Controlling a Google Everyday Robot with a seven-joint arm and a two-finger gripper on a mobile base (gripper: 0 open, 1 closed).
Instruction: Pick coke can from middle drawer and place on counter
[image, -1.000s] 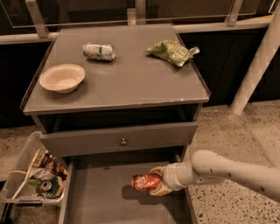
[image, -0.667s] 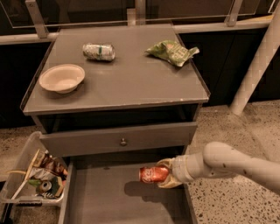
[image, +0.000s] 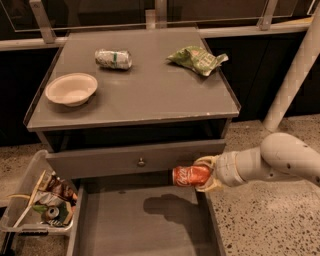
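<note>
My gripper comes in from the right on a white arm and is shut on the red coke can. It holds the can lying sideways in the air, above the right rear part of the open middle drawer, level with the knobbed drawer front. The can's shadow falls on the drawer floor below. The grey counter is above and behind the can.
On the counter lie a white bowl at the left, a silver-and-green can at the back and a green crumpled bag at the back right. A bin of trash stands left of the drawer. A white post rises at the right.
The gripper has lifted the coke can up out of the drawer and moved it a little right, from near the drawer floor up to the height of the knobbed drawer front.
</note>
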